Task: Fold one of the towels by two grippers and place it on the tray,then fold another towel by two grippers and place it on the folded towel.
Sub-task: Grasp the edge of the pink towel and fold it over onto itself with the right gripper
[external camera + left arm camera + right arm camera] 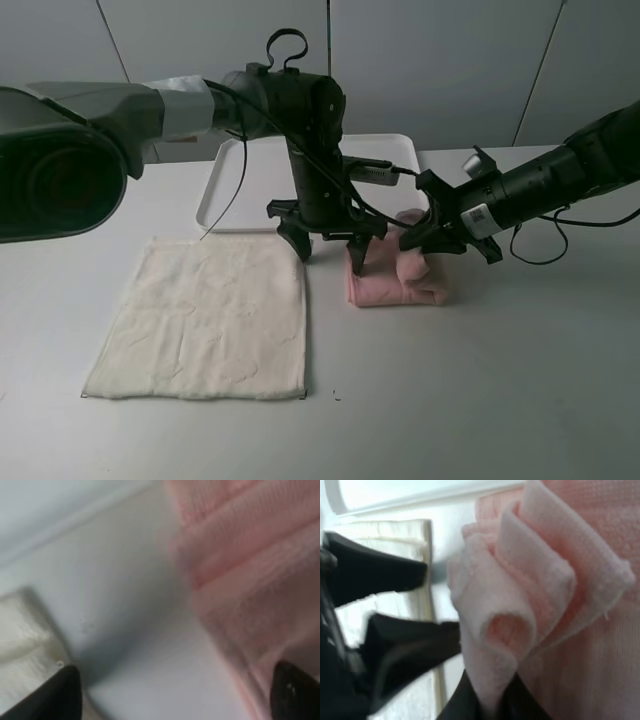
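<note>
The pale pink towel (400, 282) is partly hidden. In the high view its far end is covered by the right gripper (418, 238), and one finger of the left gripper (330, 256) stands in front of its left edge; whether that finger touches the cloth cannot be told. The left wrist view is blurred, but the towel (250, 580) shows there as soft pink folds with a plain left edge against the table. In the right wrist view the right gripper (490, 703) is almost wholly buried under cloth, with only dark slivers of its fingers showing.

The white tray (250, 180) is largely hidden behind the left arm; only its left side and far right corner show.

The pink towel sits bunched on the table (500, 400), in front of the tray and not on it, just right of the cream towel (205, 320). It is folded into a small thick bundle. Up close the pink towel (530, 595) shows several fuzzy layers fanned out, with one rolled fold pinched by the closed right gripper.

The left gripper (177, 696) hangs spread wide and grips nothing, straddling the bare strip of table between the two towels. The cream towel lies flat and unfolded.
</note>
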